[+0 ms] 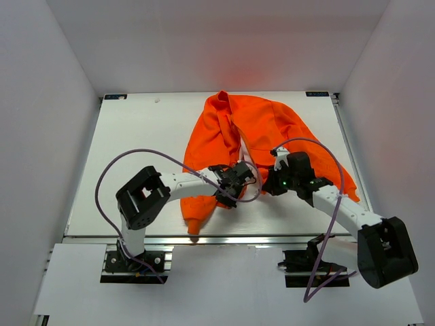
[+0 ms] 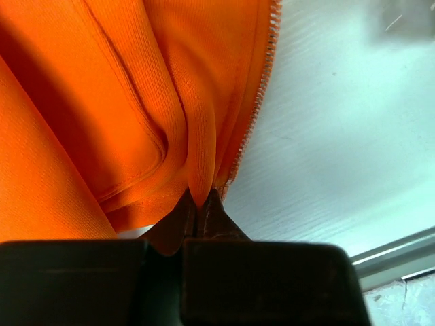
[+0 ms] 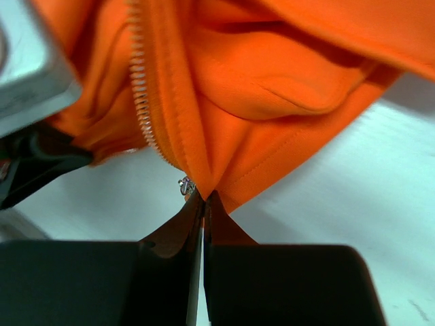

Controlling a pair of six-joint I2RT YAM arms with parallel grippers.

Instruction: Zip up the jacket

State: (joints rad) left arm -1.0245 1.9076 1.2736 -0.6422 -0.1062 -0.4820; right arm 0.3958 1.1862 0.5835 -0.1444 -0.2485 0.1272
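The bright orange jacket (image 1: 258,129) lies spread and unzipped on the white table, its front open in the middle. My left gripper (image 1: 234,182) is shut on the bottom hem of the left front panel (image 2: 197,183), beside its pale zipper teeth (image 2: 262,81). My right gripper (image 1: 272,178) is shut on the bottom corner of the right front panel (image 3: 211,180), right next to a small metal zipper part (image 3: 185,185) and the zipper teeth (image 3: 141,95). Both grippers are close together near the jacket's lower middle.
The white table (image 1: 143,156) has walls on three sides. Its metal front rail (image 1: 224,239) runs just in front of the grippers. Purple cables (image 1: 109,170) loop over both arms.
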